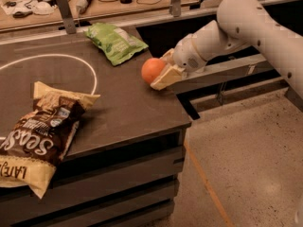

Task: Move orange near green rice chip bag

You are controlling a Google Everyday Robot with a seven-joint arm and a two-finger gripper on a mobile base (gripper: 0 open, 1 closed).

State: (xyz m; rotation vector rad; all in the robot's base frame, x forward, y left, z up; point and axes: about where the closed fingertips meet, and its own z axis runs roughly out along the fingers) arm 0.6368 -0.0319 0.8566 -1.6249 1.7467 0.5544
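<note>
While the gripper point(160, 71) pinches the orange point(151, 70) near the table's point(124, 105) edge, the green rice chip bag point(115, 42) lies close by.

Arm point(246, 27) reaches in from right, elbow bent; gripper point(157, 74) mid-frame, pointing left, seemingly clamped on orange point(150, 68).

Cream gripper point(159, 72) mid-frame clasps vivid orange point(151, 70); rice chip bag point(116, 42) light green, white markings; bench point(124, 109) dark grey, white ring.
</note>
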